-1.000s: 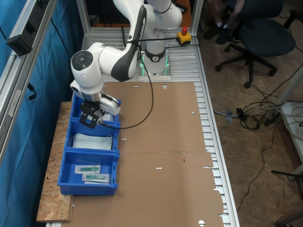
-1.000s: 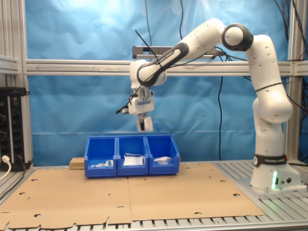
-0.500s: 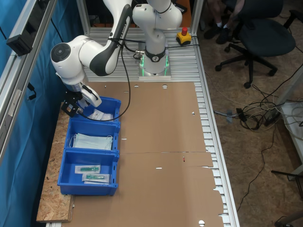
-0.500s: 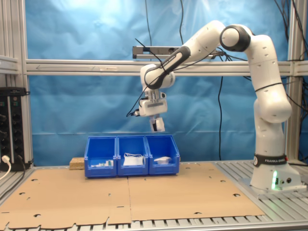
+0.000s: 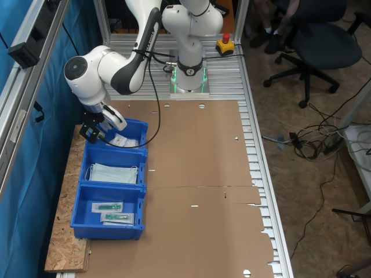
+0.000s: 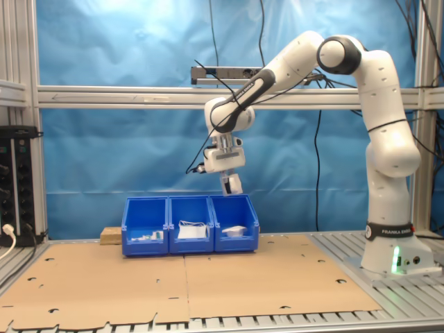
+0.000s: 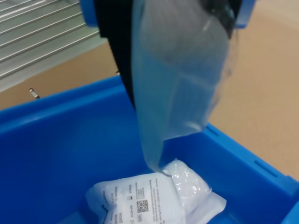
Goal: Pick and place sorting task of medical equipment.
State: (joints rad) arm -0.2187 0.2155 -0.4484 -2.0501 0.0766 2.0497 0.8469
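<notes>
Holding thin white sachet gripped across its body in closed gripper above end blue bin, over white packets inside; judged light, limp, slick, so keep pinch, release low.

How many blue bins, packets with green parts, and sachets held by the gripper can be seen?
Bins: 3
Packets with green parts: 2
Held sachet: 1
Total: 6
</notes>
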